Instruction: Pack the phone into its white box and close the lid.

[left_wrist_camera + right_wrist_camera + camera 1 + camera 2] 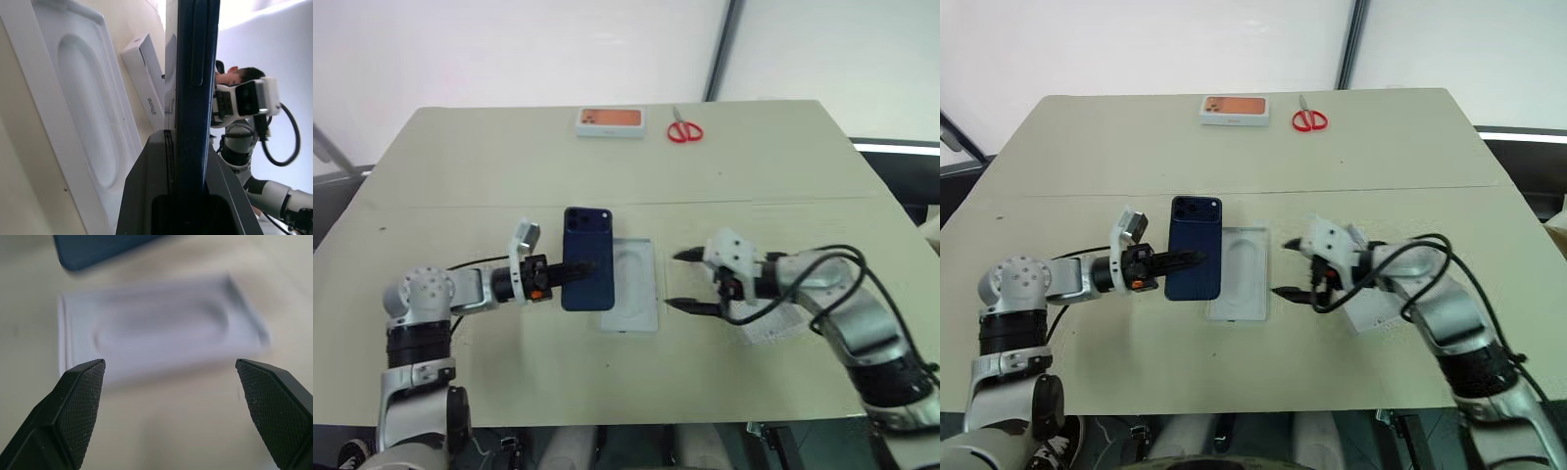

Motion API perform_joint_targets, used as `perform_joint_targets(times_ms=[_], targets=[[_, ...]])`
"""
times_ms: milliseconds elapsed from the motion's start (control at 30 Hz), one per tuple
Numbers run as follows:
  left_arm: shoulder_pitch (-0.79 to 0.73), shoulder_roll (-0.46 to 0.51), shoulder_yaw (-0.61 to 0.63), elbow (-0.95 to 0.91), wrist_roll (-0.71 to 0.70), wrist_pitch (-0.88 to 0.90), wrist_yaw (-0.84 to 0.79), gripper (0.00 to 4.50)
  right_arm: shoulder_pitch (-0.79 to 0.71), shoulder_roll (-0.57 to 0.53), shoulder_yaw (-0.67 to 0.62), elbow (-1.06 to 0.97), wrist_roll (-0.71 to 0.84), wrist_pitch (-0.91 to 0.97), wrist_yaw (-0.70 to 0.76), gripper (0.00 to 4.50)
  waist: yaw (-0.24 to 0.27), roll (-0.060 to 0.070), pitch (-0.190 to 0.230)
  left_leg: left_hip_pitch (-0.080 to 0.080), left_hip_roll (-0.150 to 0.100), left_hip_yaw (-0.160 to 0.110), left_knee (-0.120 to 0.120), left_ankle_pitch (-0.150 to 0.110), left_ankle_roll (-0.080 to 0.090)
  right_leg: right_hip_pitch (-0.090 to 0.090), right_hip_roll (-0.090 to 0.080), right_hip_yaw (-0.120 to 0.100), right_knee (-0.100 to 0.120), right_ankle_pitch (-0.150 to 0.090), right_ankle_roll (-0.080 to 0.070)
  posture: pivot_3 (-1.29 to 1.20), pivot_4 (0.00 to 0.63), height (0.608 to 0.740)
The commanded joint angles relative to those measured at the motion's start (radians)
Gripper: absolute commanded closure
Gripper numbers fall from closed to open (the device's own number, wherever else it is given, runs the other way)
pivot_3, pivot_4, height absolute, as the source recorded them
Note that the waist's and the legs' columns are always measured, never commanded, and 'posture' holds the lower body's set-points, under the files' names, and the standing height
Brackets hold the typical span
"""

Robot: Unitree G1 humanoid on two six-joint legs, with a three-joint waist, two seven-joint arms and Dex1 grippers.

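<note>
While our left gripper (576, 271) pinches the dark navy-blue slab phone (587, 258) across its flat faces, we judge it stiff, slick and fairly heavy, so a mid-body hold suits it. Just beyond those fingertips lies the narrow white cardboard box (632, 285), holding nothing but its white moulded insert. Our right gripper (684, 282) gapes wide and empty, with that box just ahead of its fingertips.
</note>
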Motion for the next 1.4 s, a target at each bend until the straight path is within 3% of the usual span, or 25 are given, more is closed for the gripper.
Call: perform_joint_targets(times_ms=[33, 467, 733, 1400], targets=[[-0.037, -0.037, 0.009, 0.002, -0.028, 0.016, 0.016, 4.5, 0.036, -0.039, -0.049, -0.026, 0.015, -0.06, 0.026, 0.04, -0.003, 0.0, 0.0, 0.0, 0.001, 0.0, 0.0, 0.0, 0.0, 0.0, 0.001, 0.0, 0.0, 0.0, 0.0, 0.0, 0.15, 0.74], [-0.006, -0.115, -0.035, 0.011, -0.007, -0.015, 0.06, 4.5, 0.049, -0.026, -0.06, -0.034, 0.012, -0.088, -0.024, 0.04, 0.004, -0.001, 0.001, 0.0, 0.0, 0.0, 0.001, 0.0, 0.0, 0.001, 0.0, 0.0, 0.0, 0.0, 0.0, 0.0, 0.15, 0.74], [-0.004, -0.109, -0.087, -0.009, 0.008, -0.03, 0.057, 0.75, 0.031, -0.007, -0.041, -0.038, 0.014, -0.081, -0.039, 0.0, 0.004, -0.001, 0.001, 0.0, 0.0, 0.0, 0.001, 0.0, 0.0, 0.001, 0.0, 0.0, 0.0, 0.0, 0.0, 0.0, 0.15, 0.74], [-0.026, 0.039, -0.233, -0.091, 0.049, -0.123, -0.031, 0.75, -0.029, 0.045, 0.017, 0.011, -0.021, -0.101, -0.053, 0.0, 0.003, -0.001, 0.001, 0.0, 0.0, -0.001, 0.001, 0.0, 0.0, 0.002, 0.0, 0.0, 0.0, 0.0, 0.0, 0.0, 0.15, 0.74]])
